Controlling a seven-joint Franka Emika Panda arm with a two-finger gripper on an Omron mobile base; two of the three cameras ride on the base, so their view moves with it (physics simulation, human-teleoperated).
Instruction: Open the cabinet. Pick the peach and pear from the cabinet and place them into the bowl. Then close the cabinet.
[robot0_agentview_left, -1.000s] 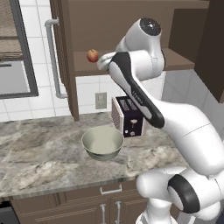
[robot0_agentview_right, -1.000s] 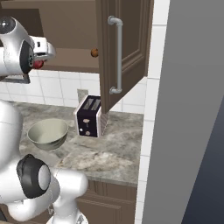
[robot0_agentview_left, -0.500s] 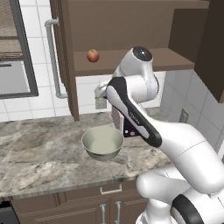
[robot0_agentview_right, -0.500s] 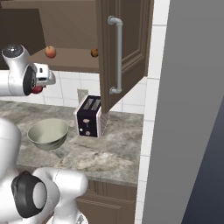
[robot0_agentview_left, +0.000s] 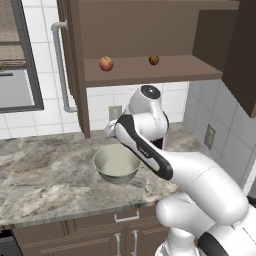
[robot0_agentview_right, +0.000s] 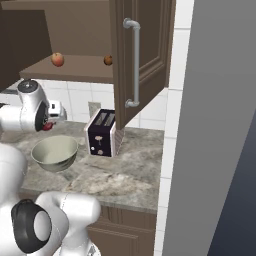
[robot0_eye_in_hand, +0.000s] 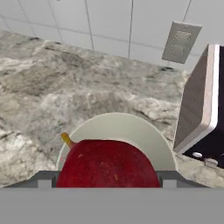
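Standing open: large dark brown wooden cabinet (robot0_agentview_left: 150, 30) with panelled doors and long vertical silver bar handles, one door swung toward the tiled wall in the left base view, the other door (robot0_agentview_right: 142, 55) hanging out over the counter in the right base view. Spreading below: grey-brown marbled stone counter (robot0_agentview_left: 45, 180), carrying bowl and toaster. Reaching from the base across the counter: white arm with dark joints, wrist bending down above the bowl. Sitting on the counter just beside the bowl, against the tiled wall: black and silver two-slot toaster (robot0_agentview_right: 101, 132). Resting on the counter under the wrist: wide round pale grey-green glossy bowl (robot0_agentview_left: 116, 163), nothing lying in it in the base views. Gripping: two-finger gripper (robot0_agentview_right: 47, 126), jaws spread wide around the deep red pear (robot0_eye_in_hand: 108, 164) with a thin yellowish stem, fruit pressing close to the camera in the hand view and hovering directly over the bowl rim (robot0_eye_in_hand: 131, 127). Showing as a small red spot by the hand in the right base view: same pear (robot0_agentview_right: 47, 126). Lying on the cabinet shelf toward the left door: small round orange-pink peach (robot0_agentview_left: 106, 63). Lying farther along the same shelf, well apart from the peach: smaller dark brown round fruit (robot0_agentview_left: 154, 60).
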